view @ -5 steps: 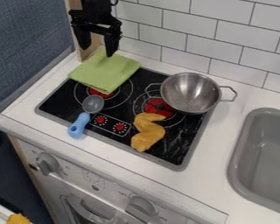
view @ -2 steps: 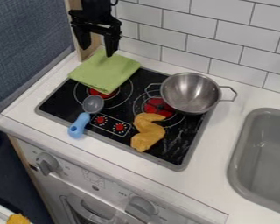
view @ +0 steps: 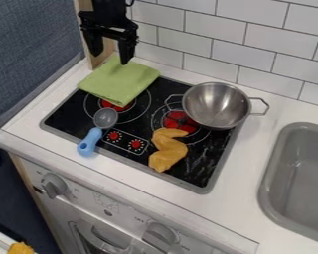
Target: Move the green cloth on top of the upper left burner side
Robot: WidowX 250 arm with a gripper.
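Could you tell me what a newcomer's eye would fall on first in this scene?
Probably the green cloth, lying over the upper left part of the black stove top, with the open gripper above it. Next would come the shiny metal pot at the stove's upper right, and the crumpled yellow thing just below it.

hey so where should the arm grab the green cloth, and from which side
Probably from above, pinching the green cloth near its back corner: it lies folded and nearly flat, and the open gripper hangs over that end.
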